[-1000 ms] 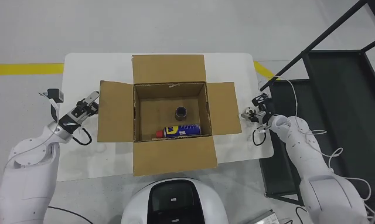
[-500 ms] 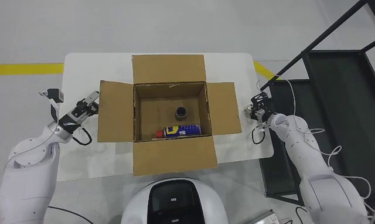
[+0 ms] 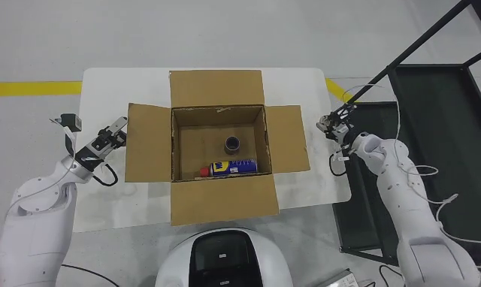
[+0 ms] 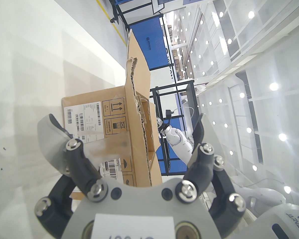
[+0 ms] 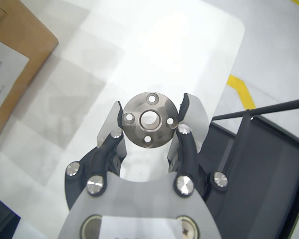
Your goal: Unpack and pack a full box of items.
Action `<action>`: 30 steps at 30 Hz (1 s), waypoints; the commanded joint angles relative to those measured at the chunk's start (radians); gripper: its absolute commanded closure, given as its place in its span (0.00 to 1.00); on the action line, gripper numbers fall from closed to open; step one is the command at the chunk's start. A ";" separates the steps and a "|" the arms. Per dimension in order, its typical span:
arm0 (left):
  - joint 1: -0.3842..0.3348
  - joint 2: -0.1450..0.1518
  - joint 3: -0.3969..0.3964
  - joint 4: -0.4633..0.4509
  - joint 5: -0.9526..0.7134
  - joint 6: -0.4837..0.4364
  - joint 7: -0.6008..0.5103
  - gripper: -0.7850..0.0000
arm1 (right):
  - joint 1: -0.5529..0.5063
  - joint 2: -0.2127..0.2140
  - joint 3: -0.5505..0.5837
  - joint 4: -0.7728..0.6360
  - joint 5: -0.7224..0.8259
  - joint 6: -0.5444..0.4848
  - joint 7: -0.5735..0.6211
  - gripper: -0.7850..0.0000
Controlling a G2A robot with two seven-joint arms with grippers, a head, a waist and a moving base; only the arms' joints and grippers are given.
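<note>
Where the top view looks down on the white table (image 3: 105,88), we see the cardboard box (image 3: 218,88) standing at its middle with all four flaps folded outward. Inside it a spray can (image 3: 229,167) lies on its side along the wall nearest the robot, and a small dark roll (image 3: 232,143) sits apart from it toward the middle of the floor. The left gripper (image 3: 118,129) hangs just beside the outer edge of the box's left flap. The right gripper (image 3: 328,125) is over the table's right edge, clear of the right flap, with a black rack (image 3: 421,99) beyond it.

In the left wrist view, we find that gripper's fingers (image 4: 51,130) spread wide with nothing held. The flap's corrugated edge shows in the gap between them, and we cannot tell whether it touches either one.

In the right wrist view, the two fingers pinch a round metal flange (image 5: 149,119) by its rim, its flat face with four small holes and a centre bore turned to the camera. It is held above the bare table, well apart from the box corner.
</note>
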 commanded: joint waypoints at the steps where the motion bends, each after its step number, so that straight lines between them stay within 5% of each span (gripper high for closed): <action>1: 0.000 0.000 0.000 0.000 0.000 0.000 0.000 0.00 | -0.051 0.010 0.036 -0.147 0.009 0.000 0.040 1.00; 7: 0.000 0.000 0.000 0.000 0.000 0.000 0.000 0.00 | -0.143 0.023 0.080 -0.477 0.054 -0.013 0.190 1.00; 12: 0.000 0.000 0.000 0.000 0.000 0.000 0.000 0.00 | -0.129 0.018 0.002 -0.613 0.107 -0.072 0.273 1.00; 22: 0.000 0.000 0.000 0.000 0.000 0.000 0.000 0.00 | 0.059 -0.020 -0.255 -0.584 0.189 -0.068 0.413 1.00; 30: 0.000 0.000 0.000 0.000 0.000 0.000 0.000 0.00 | 0.064 -0.021 -0.260 -0.577 0.193 -0.068 0.413 1.00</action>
